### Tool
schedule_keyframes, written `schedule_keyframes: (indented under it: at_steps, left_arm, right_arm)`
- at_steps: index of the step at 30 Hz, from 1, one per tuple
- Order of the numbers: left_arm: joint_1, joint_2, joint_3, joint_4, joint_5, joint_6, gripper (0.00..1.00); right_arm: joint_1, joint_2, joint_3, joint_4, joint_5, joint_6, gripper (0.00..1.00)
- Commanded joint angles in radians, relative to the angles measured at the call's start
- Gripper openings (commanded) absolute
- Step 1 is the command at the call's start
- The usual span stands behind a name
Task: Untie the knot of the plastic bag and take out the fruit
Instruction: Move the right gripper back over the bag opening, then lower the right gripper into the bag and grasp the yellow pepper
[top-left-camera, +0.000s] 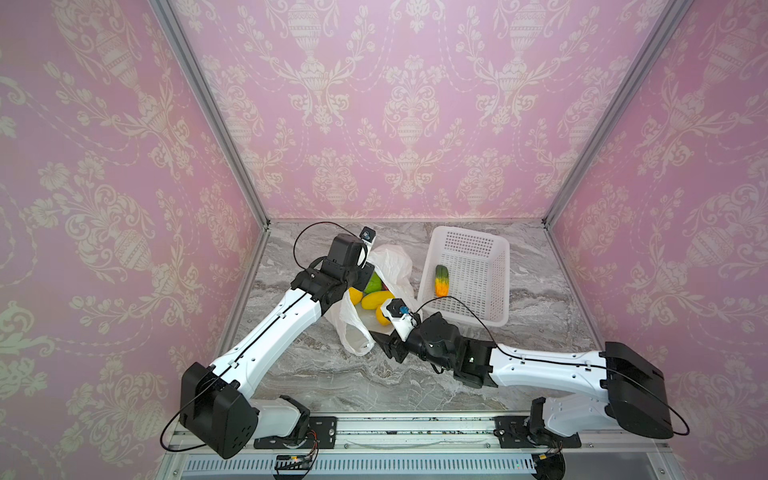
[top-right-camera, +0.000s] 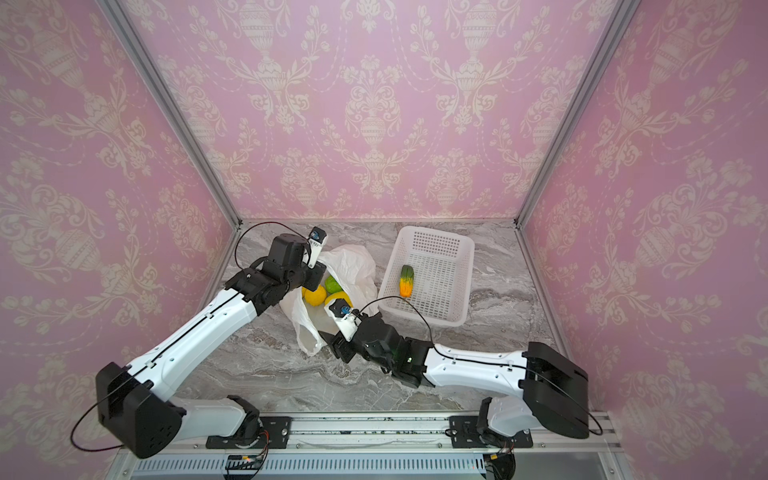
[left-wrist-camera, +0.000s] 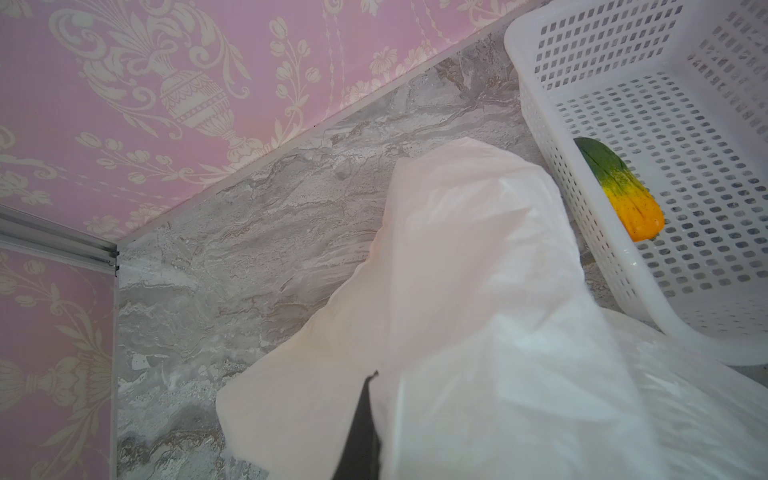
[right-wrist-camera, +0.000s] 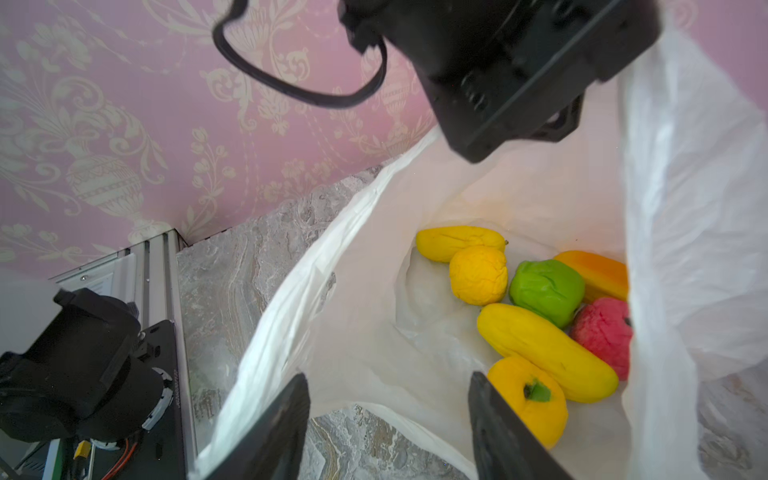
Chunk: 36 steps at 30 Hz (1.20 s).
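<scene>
The white plastic bag (top-left-camera: 395, 262) (top-right-camera: 353, 262) lies with its mouth open toward the front. My left gripper (left-wrist-camera: 374, 376) is shut on the bag's upper edge (left-wrist-camera: 478, 270) and holds it up. Inside the bag (right-wrist-camera: 365, 299) lie several pieces of fruit: a lemon (right-wrist-camera: 478, 274), a green one (right-wrist-camera: 546, 291), a pink-red one (right-wrist-camera: 604, 332), a long yellow one (right-wrist-camera: 544, 349) and a yellow pepper (right-wrist-camera: 528, 399). My right gripper (right-wrist-camera: 388, 382) (top-left-camera: 384, 338) is open, straddling the bag's lower edge beside the pepper. The knot is out of view; a handle loop (top-left-camera: 355, 332) hangs loose.
A white perforated basket (top-left-camera: 461, 318) (top-right-camera: 419, 318) (left-wrist-camera: 523, 83) stands right of the bag with a green-to-orange fruit (top-left-camera: 441, 280) (top-right-camera: 406, 281) (left-wrist-camera: 619, 189) inside. Pink walls close the marble table on three sides. The left arm's wrist (right-wrist-camera: 498, 62) hangs over the bag's mouth.
</scene>
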Motion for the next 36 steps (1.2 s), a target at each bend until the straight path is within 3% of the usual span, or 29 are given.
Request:
schedule_keyframes:
  at_steps: [1,9,16,26,36]
  left_arm:
    - [0.007,-0.012,0.004,-0.012,0.011,-0.005,0.00]
    - [0.006,-0.015,0.002,-0.009,0.010,-0.003,0.00]
    - [0.007,-0.017,0.002,-0.010,0.011,-0.003,0.00]
    - [0.007,-0.017,0.001,-0.009,0.010,-0.001,0.00]
    - [0.006,-0.015,0.001,-0.011,0.014,-0.001,0.00]
  right_arm:
    - [0.005,0.092,0.053,0.016,0.053,0.064,0.62]
    - [-0.013,0.295,0.159,-0.045,0.244,0.152,0.64]
    - [-0.070,0.333,0.169,-0.082,0.253,0.216,0.73]
    - [-0.103,0.454,0.259,-0.187,0.297,0.269,0.98]
    - [-0.129,0.560,0.337,-0.261,0.282,0.331,1.00]
